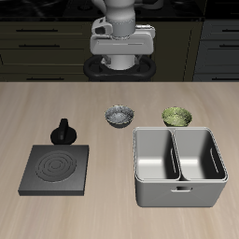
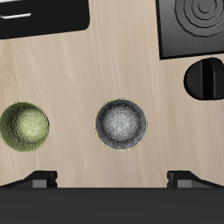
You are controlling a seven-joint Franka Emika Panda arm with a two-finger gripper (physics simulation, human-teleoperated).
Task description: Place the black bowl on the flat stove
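Pale wooden table (image 1: 112,213) before a wall of dark cabinets (image 1: 37,42). Toward the far side of the tabletop, near the middle of its width, the black bowl (image 1: 119,116): upright on the bare wood, speckled grey-white inside, touching nothing. Level with it and well apart, a green patterned bowl (image 1: 176,116), also upright. Nearer the front edge than both bowls, a grey two-compartment metal bin (image 1: 177,193), its far rim just short of them. On the other side of the table, the flat stove (image 1: 56,168), a black square slab with pale concentric rings, lying close to the front edge and well apart from the black bowl. Just behind the stove, its small black control knob (image 1: 63,133), between stove and black bowl but touching neither. High above the back of the table, the gripper (image 2: 112,179), clear of every object. Spread wide in the wrist view, with the fingertips (image 2: 42,179) far apart and nothing held between them. In that same view, the black bowl directly below, roughly centred between the fingers.
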